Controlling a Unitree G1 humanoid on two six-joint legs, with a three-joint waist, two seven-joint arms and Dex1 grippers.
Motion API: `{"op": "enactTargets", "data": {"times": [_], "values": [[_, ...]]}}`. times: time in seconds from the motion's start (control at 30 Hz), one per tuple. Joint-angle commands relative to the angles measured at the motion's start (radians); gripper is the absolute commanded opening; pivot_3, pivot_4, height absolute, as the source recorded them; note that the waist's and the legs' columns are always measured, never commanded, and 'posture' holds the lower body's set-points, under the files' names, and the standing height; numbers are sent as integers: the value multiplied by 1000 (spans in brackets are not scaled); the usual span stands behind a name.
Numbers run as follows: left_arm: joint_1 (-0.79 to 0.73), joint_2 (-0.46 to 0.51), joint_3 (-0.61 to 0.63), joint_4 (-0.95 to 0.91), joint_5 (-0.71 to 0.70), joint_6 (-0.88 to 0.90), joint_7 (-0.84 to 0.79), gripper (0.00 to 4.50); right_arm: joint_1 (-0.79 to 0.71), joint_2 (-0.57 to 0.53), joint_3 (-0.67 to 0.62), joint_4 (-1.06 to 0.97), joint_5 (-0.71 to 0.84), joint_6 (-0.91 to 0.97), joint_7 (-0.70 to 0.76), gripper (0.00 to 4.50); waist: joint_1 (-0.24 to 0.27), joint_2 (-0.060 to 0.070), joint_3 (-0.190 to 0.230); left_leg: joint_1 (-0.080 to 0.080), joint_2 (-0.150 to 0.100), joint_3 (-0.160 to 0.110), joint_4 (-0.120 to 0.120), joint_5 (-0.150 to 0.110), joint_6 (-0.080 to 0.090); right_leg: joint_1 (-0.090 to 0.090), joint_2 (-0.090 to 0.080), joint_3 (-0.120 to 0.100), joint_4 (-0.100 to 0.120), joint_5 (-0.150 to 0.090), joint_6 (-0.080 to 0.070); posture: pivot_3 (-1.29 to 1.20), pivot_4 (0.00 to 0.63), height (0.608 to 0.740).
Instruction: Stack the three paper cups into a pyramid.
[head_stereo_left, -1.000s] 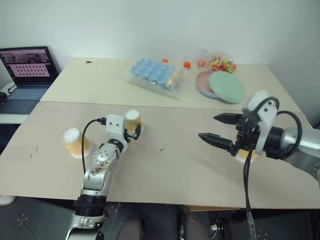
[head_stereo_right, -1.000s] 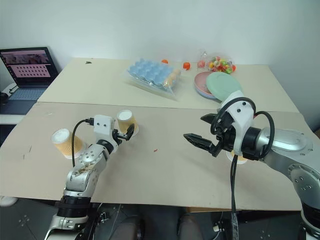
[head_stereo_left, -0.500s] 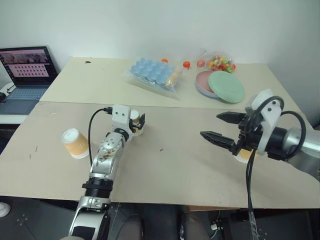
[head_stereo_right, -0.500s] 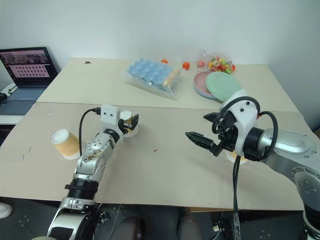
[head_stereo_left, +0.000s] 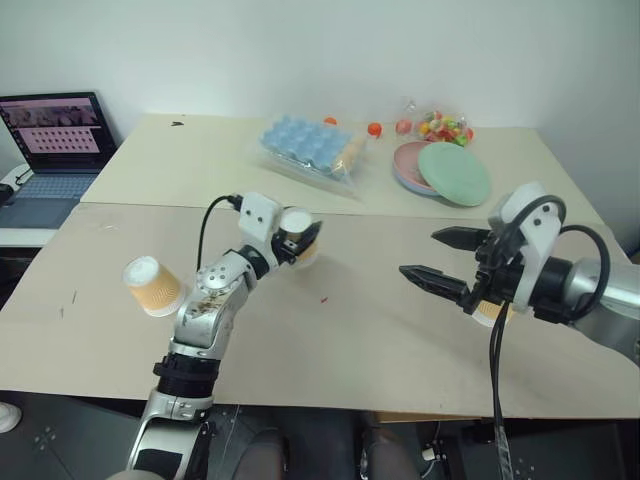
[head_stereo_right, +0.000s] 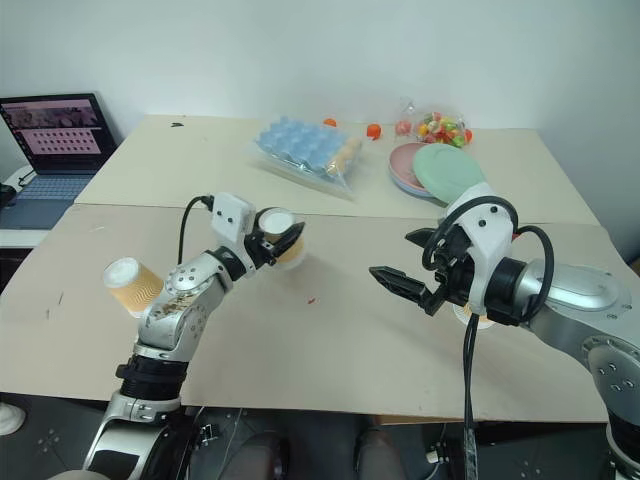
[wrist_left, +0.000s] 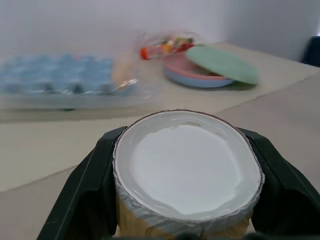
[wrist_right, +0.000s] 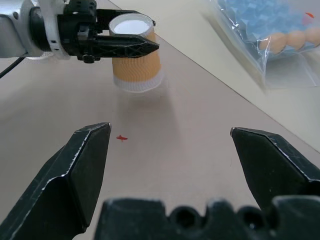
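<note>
my left hand (head_stereo_left: 303, 240) had just clamped shut on one of the three paper cups, and the cup (head_stereo_left: 297, 236) had come up off the bench (head_stereo_left: 330, 340), carried upside down with its white base on top, swung in toward the middle from where it had stood a second earlier. a second cup (head_stereo_left: 153, 285) stood upside down on the bench well off to my left, untouched. the third cup (head_stereo_left: 488, 312) sat on the bench just under and behind my right hand (head_stereo_left: 432, 256), mostly hidden by it. my right hand had kept its place, its two fingers spread wide and holding nothing. i judged that the lift meant stacking had begun in earnest, though no base pair stood side by side yet, so the pyramid was not started.
</note>
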Motion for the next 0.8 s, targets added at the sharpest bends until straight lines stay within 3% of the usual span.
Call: {"op": "enactTargets", "data": {"times": [0.03,0.23,0.8], "values": [[26,65,-56,-126,-68,53,-156,2670,2,-3,-38,-27,11,-12,-19,4500,-3,0,0,0,0,0,0,0,0,0,0,1,0,0,0,0,150,736],[76,118,-120,-130,-57,32,-254,2670,15,5,-45,-41,23,-16,-51,4500,-6,0,0,1,1,0,0,0,0,0,1,1,1,-4,7,0,150,736],[-23,-76,-184,209,78,-214,-266,2670,38,-8,-88,-76,79,-11,-130,4500,2,0,0,0,0,0,0,0,0,0,0,1,0,-4,7,0,150,736]]}}
